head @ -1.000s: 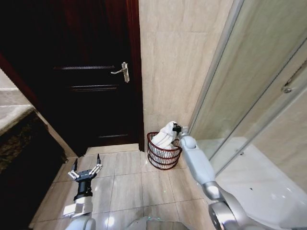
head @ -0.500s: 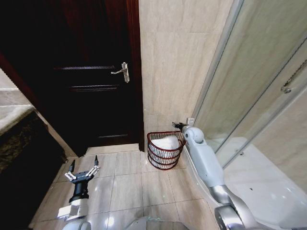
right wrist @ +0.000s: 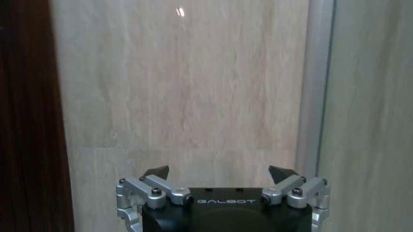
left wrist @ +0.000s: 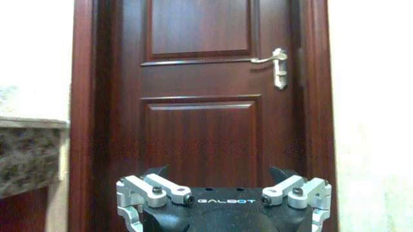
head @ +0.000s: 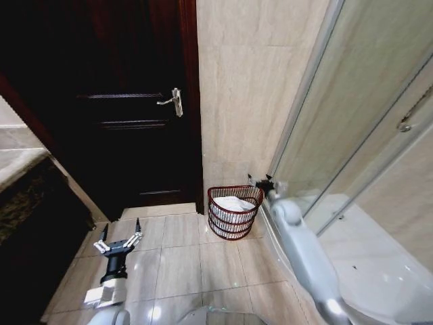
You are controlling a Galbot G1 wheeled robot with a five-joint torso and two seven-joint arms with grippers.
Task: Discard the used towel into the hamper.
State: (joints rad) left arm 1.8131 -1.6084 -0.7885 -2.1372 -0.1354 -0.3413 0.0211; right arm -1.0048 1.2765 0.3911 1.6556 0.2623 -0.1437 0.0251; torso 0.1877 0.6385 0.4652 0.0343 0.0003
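in the head view, the white towel (head: 233, 203) is now lying bunched inside the hamper (head: 233, 212), where a second ago it was still hanging from the right claw (head: 264, 183) over the rim and half a second ago was just dropping in; the right arm is now pulling up and away toward the shower glass (head: 352, 135), so the drop is looking done and the task is reading as essentially finished, with only the arm's retreat left. the hamper is standing on the tiled floor (head: 183, 257) in the corner between the dark door (head: 128, 122) and the tiled wall (head: 250, 88), and the right claw is hanging just beside its far right rim, slightly above it and clear of the towel, gripping nothing. the left claw (head: 120, 240) is waiting low over the floor, well apart from the hamper, its fingers spread and empty. in the left wrist view, the left claw (left wrist: 223, 186) is showing its two tips standing wide apart with nothing between them, facing the door and its handle (left wrist: 277, 65). in the right wrist view, the right claw (right wrist: 219, 179) is likewise showing its tips parted and bare, pointing at the wall beside the shower frame (right wrist: 319, 87).
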